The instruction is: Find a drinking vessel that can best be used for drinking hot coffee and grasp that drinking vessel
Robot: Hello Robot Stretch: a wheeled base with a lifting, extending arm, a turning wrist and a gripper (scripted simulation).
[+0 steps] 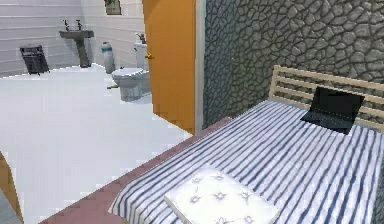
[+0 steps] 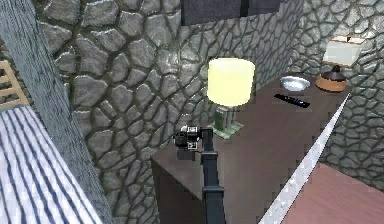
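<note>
In the arm side view the dark arm bar rises from the bottom edge, and my gripper (image 2: 186, 138) sits at its far end, by the near left corner of a dark dresser (image 2: 270, 135). The dresser top and the stone wall lie behind the gripper's far end, so I cannot tell whether it holds anything. On the dresser stand a lamp with a pale yellow shade (image 2: 230, 85), a shallow grey bowl (image 2: 295, 83), a flat black remote-like bar (image 2: 292, 99) and a second lamp with a white shade (image 2: 342, 60).
A bed with a striped cover (image 1: 290, 160) takes up the forward view's right, with a black laptop (image 1: 333, 108) and a white pillow (image 1: 220, 198) on it. An orange door (image 1: 170, 60) stands beside a stone wall (image 1: 290, 40). Beyond lie a toilet (image 1: 130, 82), a sink (image 1: 76, 38) and a dark bin (image 1: 34, 60).
</note>
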